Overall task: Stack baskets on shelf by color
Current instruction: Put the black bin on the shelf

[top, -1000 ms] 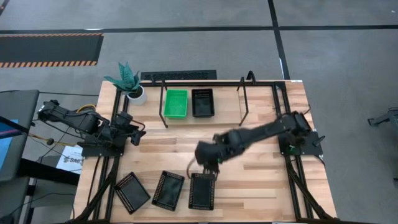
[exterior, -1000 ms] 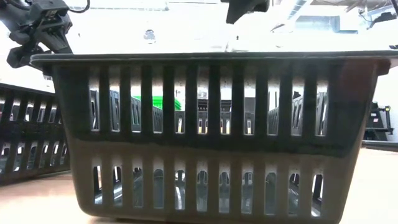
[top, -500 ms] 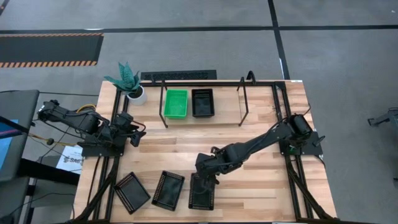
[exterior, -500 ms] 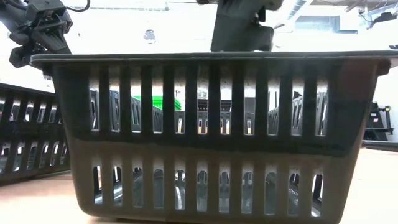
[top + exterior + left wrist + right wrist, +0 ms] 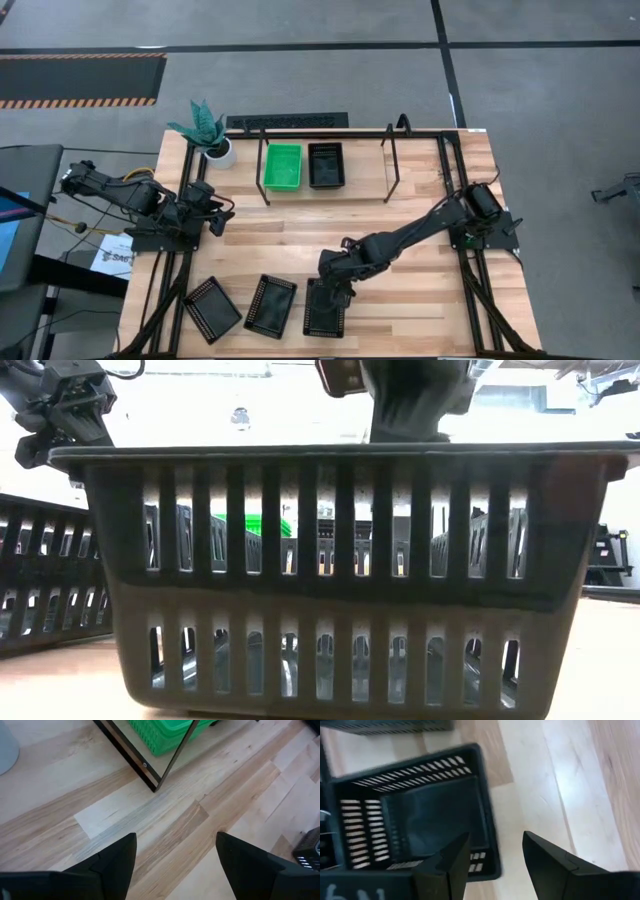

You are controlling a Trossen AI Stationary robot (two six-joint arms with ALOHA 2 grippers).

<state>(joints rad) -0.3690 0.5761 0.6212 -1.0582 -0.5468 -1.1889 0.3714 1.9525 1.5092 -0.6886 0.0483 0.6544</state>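
Three black baskets lie along the table's near edge, each resting on its base: left (image 5: 212,308), middle (image 5: 271,305), right (image 5: 325,308). My right gripper (image 5: 336,287) (image 5: 496,839) hangs open over the right basket's far right corner. One finger is over the basket's inside and one over the table, with the side wall (image 5: 489,820) between them. In the low view this basket (image 5: 340,570) fills the frame, with the gripper (image 5: 405,405) above its rim. A green basket (image 5: 282,165) and a black one (image 5: 326,165) sit on the shelf (image 5: 390,160). My left gripper (image 5: 216,220) (image 5: 175,842) waits open at the left.
A potted plant (image 5: 205,130) stands at the far left corner, and a black strip (image 5: 288,121) lies along the far edge. The shelf's tube (image 5: 150,775) and the green basket (image 5: 165,732) show ahead of my left gripper. Bare wood (image 5: 300,225) spans the table's middle.
My right gripper has come down and a little toward the table's near edge, from above the right black basket to just over its far end. Its fingers have stayed open. The baskets have not moved.
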